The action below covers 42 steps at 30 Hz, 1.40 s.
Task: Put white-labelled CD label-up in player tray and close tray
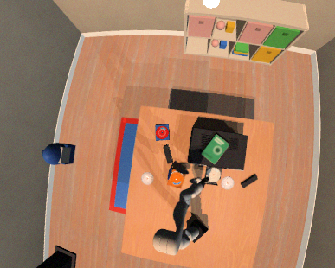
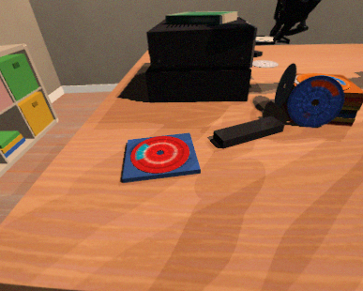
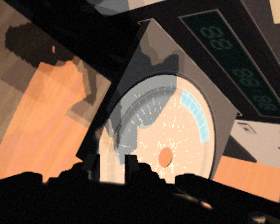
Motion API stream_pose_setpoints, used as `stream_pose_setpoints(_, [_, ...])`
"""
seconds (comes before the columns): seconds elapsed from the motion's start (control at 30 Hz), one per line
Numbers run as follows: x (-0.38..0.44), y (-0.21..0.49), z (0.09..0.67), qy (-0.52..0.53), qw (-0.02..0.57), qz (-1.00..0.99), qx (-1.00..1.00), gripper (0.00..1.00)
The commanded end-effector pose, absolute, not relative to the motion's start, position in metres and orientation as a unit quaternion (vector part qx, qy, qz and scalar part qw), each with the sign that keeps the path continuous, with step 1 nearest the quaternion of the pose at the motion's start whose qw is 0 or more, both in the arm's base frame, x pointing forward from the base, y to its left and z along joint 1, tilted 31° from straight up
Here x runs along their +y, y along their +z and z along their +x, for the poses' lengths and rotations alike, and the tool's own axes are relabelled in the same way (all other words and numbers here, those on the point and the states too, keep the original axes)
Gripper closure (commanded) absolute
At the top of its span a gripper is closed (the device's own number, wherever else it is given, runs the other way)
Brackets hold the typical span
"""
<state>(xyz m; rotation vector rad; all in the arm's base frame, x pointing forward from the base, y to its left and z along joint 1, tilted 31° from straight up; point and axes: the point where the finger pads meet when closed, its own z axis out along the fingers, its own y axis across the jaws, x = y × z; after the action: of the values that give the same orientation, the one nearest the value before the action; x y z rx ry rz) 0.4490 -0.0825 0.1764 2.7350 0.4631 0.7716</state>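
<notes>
The white-labelled CD point(image 1: 214, 174) point(image 3: 186, 145) lies label-up in the round recess of the pulled-out tray point(image 3: 223, 117), its cyan arc and centre hole showing. It looks flat; its near edge is hidden by the gripper. The black player point(image 1: 240, 160) point(image 2: 199, 47) point(image 3: 231, 60) stands behind the tray, its green-digit display showing in the wrist view. My gripper point(image 1: 206, 176) point(image 3: 112, 170) is narrowly open, its fingertips apart and nothing seen held between them. They are over the near left part of the CD; whether they touch it cannot be told.
A green case point(image 1: 215, 149) point(image 2: 201, 17) lies on the player. An orange case stack point(image 1: 176, 178) point(image 2: 335, 82) with an upright blue disc point(image 2: 316, 98) stands left of the tray in the top view. A pale disc point(image 1: 228, 182) and a black bar point(image 1: 249, 181) lie to the right.
</notes>
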Motion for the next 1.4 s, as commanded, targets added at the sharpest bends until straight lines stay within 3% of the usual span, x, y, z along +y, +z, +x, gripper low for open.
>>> stream_pose_setpoints(0.0, [-0.0872, 0.1782, 0.4497, 0.263, 0.124, 0.944, 0.157, 0.76])
stream_pose_setpoints(1.37, [-0.0891, 0.1781, 0.4507, 0.255, 0.077, 0.949, 0.170, 0.76])
